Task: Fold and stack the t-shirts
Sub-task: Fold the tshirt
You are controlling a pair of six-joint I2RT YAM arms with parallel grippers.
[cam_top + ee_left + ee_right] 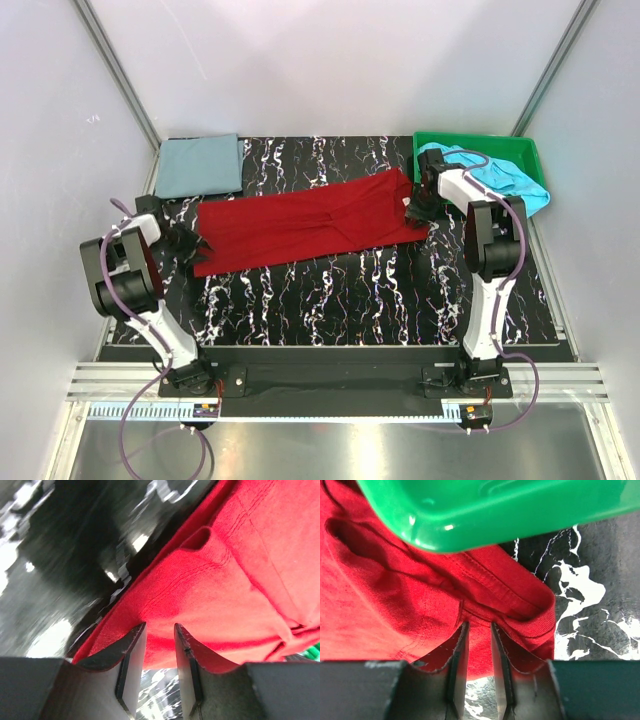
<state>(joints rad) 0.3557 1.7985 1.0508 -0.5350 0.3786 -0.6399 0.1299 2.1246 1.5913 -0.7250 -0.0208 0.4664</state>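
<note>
Red t-shirt (315, 222) lies spread across the middle of the table (330, 300), its long axis running left to right and its right end slightly farther back, beside the green tray (500, 139). One arm sits at each end: left gripper (190, 247) and right gripper (413, 212), jaws narrow, each part open over the shirt

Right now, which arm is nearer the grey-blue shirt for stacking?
The left: left gripper is part open over the red shirt at the end near the grey-blue shirt; right gripper is opening at the far end.
</note>
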